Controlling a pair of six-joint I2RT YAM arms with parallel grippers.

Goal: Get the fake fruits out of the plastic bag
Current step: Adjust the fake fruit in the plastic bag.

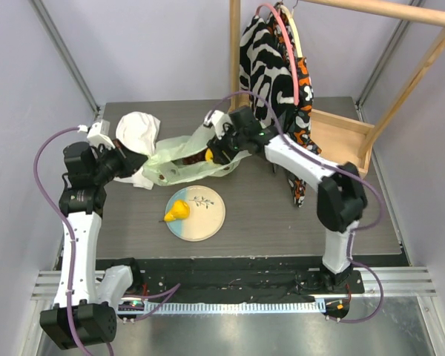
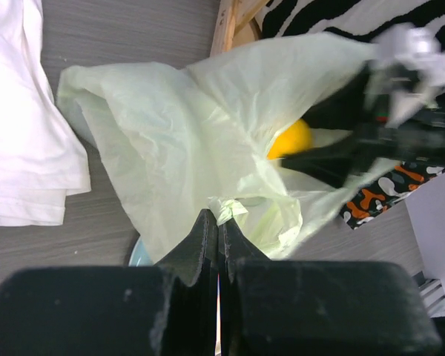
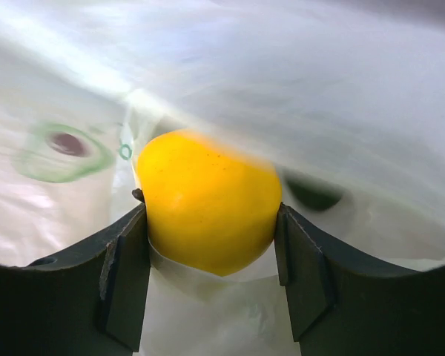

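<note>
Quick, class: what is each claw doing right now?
Left claw: closed, pinching the bag.
Right claw: closed on the yellow fruit, inside the bag.

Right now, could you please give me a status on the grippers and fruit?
Left gripper shut on the bag. Right gripper inside bag, closed on the round yellow fruit. Pear on the plate. Bag drapes over the fruit.

No legible text, labels, brands, numbers or signs in any view; green ring-shaped marks at the plastic bag (image 3: 319, 89) too blurred to read.
</note>
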